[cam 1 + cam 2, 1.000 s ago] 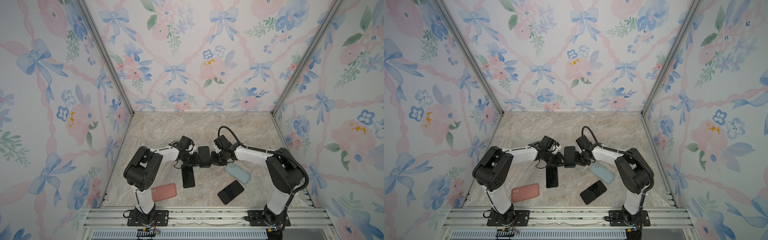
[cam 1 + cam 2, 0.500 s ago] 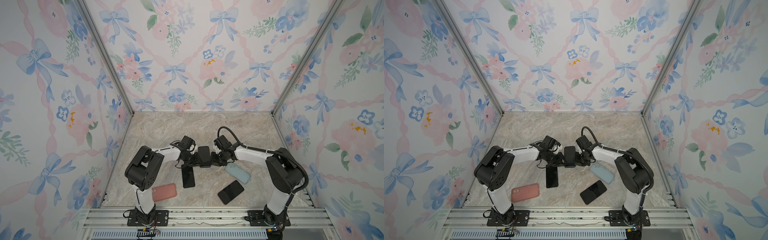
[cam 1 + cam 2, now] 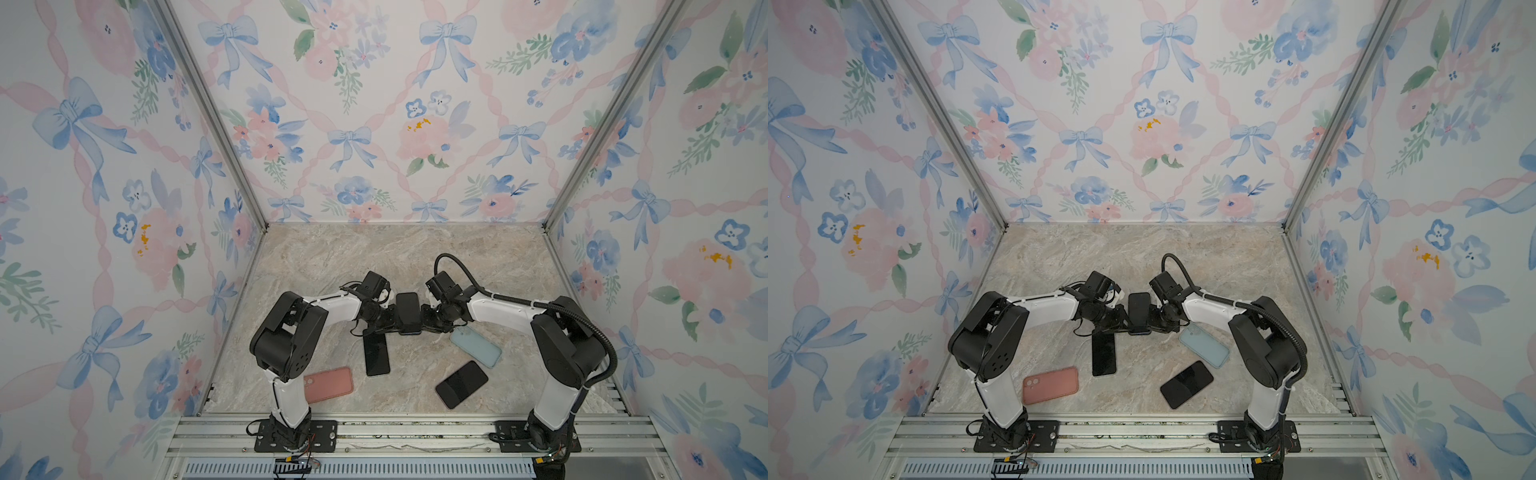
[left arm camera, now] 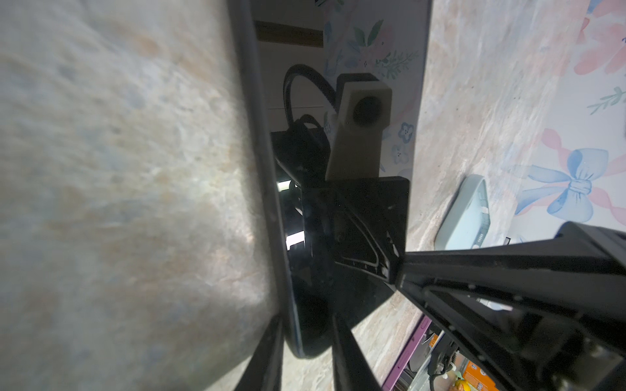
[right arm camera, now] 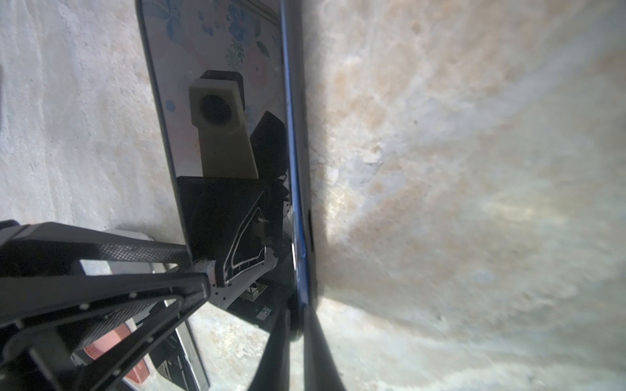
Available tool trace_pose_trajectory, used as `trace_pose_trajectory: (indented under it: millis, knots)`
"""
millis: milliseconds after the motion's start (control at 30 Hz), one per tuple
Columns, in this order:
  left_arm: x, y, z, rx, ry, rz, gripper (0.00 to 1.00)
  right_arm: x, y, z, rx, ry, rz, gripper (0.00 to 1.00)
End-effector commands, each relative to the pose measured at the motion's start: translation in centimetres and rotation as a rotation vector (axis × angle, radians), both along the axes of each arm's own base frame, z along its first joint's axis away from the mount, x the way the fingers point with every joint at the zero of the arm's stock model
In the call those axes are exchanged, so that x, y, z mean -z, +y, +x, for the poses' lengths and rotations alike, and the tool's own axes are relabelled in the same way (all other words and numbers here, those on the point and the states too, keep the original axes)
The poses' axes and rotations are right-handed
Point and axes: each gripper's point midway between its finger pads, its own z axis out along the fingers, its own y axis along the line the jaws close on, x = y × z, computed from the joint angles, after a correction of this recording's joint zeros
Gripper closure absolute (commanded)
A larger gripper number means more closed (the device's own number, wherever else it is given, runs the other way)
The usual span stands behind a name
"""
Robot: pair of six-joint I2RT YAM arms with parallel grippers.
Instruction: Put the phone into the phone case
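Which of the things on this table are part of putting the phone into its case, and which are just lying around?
In the job: dark phone, gripped on both sides by the left gripper and right gripper.

Lying about: pink case, light blue case, middle black phone, tilted black phone; neither case is needed.

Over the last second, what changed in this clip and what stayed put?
Little moved. The right gripper closed onto one edge of the held phone; the left gripper narrowed around the opposite edge, though a firm clamp isn't clear. Both arms barely shifted. The straight black phone, slanted black phone, pink case and light-blue case lie unmoved.
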Motion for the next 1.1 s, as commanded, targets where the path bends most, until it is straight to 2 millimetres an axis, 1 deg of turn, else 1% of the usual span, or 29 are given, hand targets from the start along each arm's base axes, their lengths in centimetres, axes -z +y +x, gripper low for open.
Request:
trace_pose_trajectory:
  millis: [0, 333, 600, 833, 1000, 1067]
  knots:
    - [1.2, -0.1, -0.9, 0.022, 0.038, 0.024, 0.74, 3.5, 1.0, -3.0, -0.061, 0.091, -0.04, 0.9]
    - [1.1, -0.2, -0.9, 0.023, 0.036, 0.023, 0.75, 5.8, 0.3, -4.3, -0.076, 0.116, -0.134, 0.92]
    - [1.0, -0.2, -0.9, 0.026, 0.033, 0.022, 0.75, 5.7, -0.8, -4.1, -0.084, 0.092, -0.208, 0.92]
    - [0.8, -0.2, -0.8, 0.025, 0.025, 0.021, 0.75, 7.2, -1.1, -5.0, -0.095, 0.115, -0.245, 0.92]
    - [0.8, -0.1, -0.9, 0.027, 0.026, 0.02, 0.74, 6.8, -1.3, -4.8, -0.093, 0.102, -0.251, 0.92]
    - [0.6, 0.0, -0.9, 0.025, 0.02, 0.02, 0.72, 7.0, -1.4, -4.9, -0.095, 0.106, -0.255, 0.92]
